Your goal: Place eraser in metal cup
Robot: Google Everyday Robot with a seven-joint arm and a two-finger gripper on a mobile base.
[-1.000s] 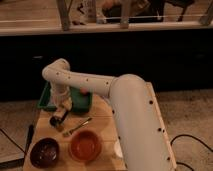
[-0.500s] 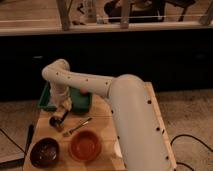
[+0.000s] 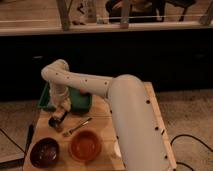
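The metal cup [image 3: 56, 121] is a small dark cylinder on the wooden table [image 3: 102, 120], near its left side, in front of the green tray [image 3: 82, 101]. My gripper [image 3: 62, 112] hangs at the end of the white arm, right above and slightly behind the cup, almost touching it. The eraser does not show as a separate thing; whatever is between the fingers is hidden.
An orange bowl [image 3: 85, 145] and a dark brown bowl [image 3: 44, 152] stand at the table's front. A fork [image 3: 77, 127] lies between the cup and the orange bowl. My white arm [image 3: 131, 120] covers the table's right half. A dark counter wall stands behind.
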